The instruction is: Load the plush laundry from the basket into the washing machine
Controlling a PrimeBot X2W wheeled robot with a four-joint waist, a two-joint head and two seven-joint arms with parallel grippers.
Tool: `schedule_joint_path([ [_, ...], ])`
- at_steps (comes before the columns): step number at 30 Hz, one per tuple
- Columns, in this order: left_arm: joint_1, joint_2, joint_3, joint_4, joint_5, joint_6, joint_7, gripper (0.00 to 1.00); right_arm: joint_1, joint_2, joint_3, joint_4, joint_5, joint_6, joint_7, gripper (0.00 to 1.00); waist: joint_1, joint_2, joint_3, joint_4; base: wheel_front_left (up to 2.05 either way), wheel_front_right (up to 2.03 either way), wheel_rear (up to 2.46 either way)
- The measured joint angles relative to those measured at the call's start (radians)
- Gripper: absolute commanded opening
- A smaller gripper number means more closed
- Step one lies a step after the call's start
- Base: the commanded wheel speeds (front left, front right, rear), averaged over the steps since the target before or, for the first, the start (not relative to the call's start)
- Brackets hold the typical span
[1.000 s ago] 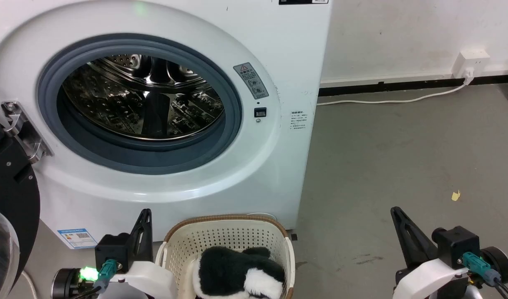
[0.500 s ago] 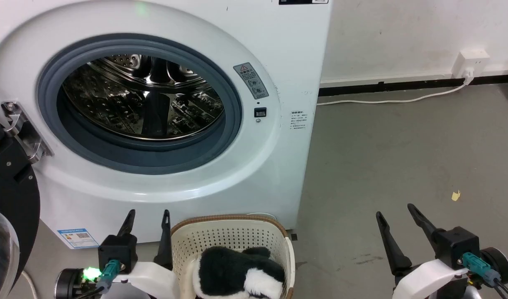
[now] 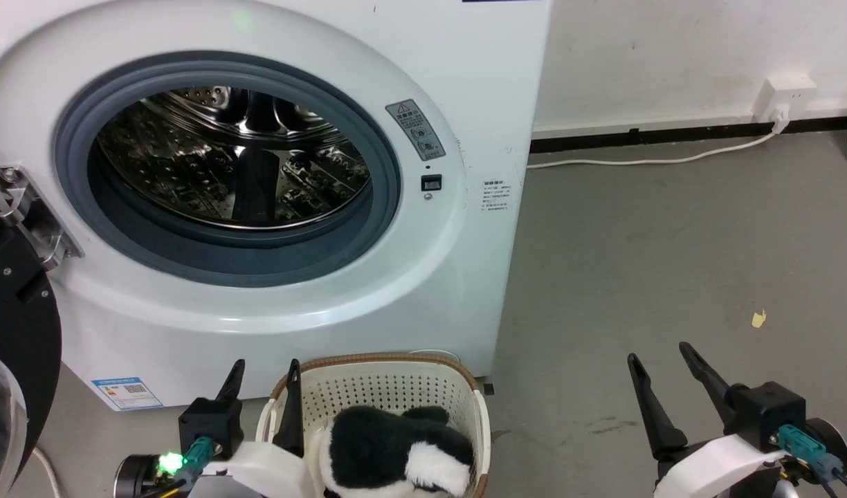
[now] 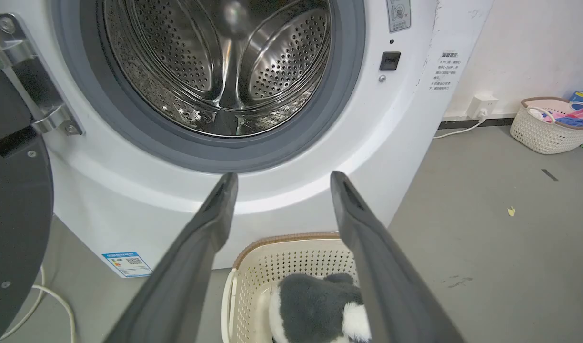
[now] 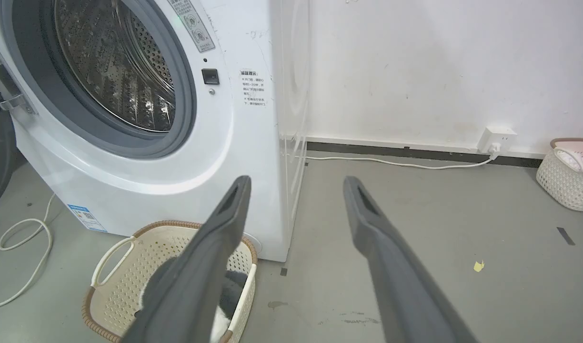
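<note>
Since the fluffy black-and-white plush toy (image 3: 389, 453) lies in the oval cream plastic basket (image 3: 396, 398) at six o'clock before the white front-loading washer (image 3: 458, 297), left gripper (image 3: 266, 366) and right gripper (image 3: 659, 354) gape wide and empty, probably readying a grab.

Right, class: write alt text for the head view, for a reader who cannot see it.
A white washing machine stands open, showing its steel drum; before it on the grey floor sits a cream basket holding a black-and-white plush toy. The left end effector is open at the basket's left edge, the right end effector open over the floor.
</note>
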Motion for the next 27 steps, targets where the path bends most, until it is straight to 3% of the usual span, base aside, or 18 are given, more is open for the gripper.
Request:
schedule_joint_path([
  [27, -0.171, 0.000, -0.108, 0.288, -0.145, 0.034, 0.077, 1.00, -0.005, 0.000, -0.014, 0.043, 0.103, 0.000, -0.055, 1.00, 0.0001, 0.0000, 0.137, -0.037, 0.00, 0.00, 0.00],
])
